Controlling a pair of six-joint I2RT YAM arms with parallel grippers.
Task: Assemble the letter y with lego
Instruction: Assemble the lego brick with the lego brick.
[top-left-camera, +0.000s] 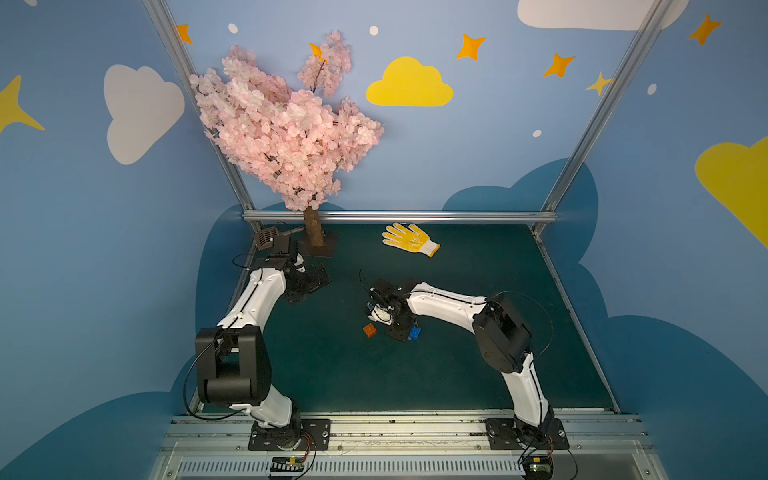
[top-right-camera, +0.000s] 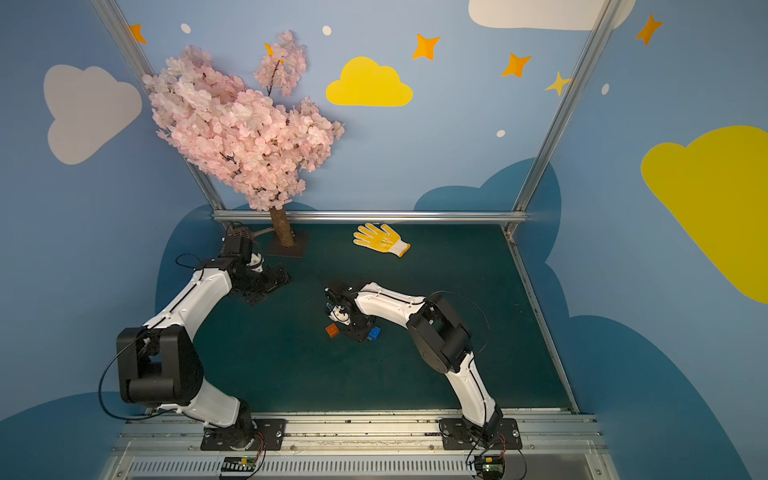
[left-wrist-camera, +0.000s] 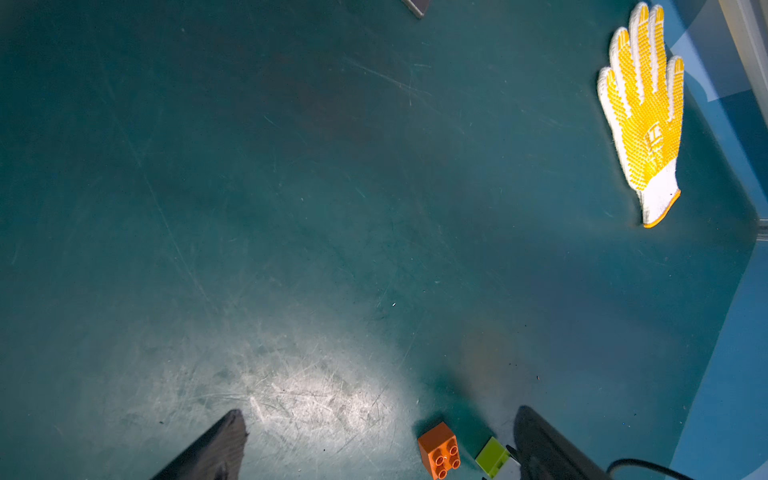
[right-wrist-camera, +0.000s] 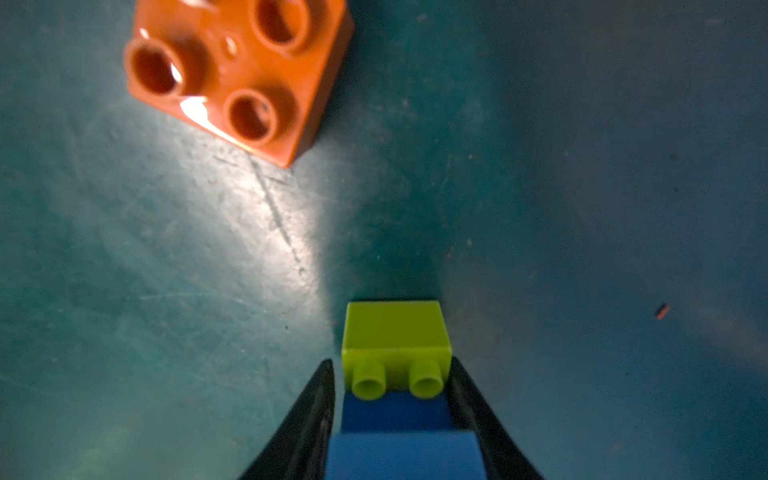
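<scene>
Left wrist: yellow glove (left-wrist-camera: 644, 124), orange brick (left-wrist-camera: 439, 455) well apart.

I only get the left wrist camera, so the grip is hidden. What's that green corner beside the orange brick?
Observer: A lime green brick, the tip of a brick stack clamped in the right tool.
Operator: What else is in the stack?
Observer: A dark blue brick behind the green, then a lighter blue brick.
Operator: Is it lifted?
Observer: Cannot tell; in both top views the right tool sits low beside the orange brick.
</scene>
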